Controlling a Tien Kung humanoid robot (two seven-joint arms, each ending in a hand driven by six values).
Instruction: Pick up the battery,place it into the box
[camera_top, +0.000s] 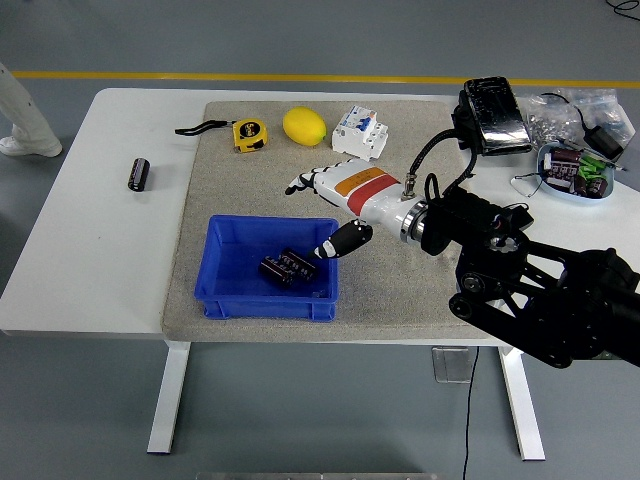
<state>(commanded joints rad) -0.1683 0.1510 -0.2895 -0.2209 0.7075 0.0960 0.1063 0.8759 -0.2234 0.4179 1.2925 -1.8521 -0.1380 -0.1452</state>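
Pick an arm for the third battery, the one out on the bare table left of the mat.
Left by position, as the battery lies at the table's left side, but no left arm is in view. The right hand, fingers open, hovers at the blue box and would have to cross the mat.

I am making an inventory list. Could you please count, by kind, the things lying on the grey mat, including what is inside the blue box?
Battery, in the box: 2
Blue box: 1
Tape measure: 1
Lemon: 1
Circuit breaker: 1
Total: 6
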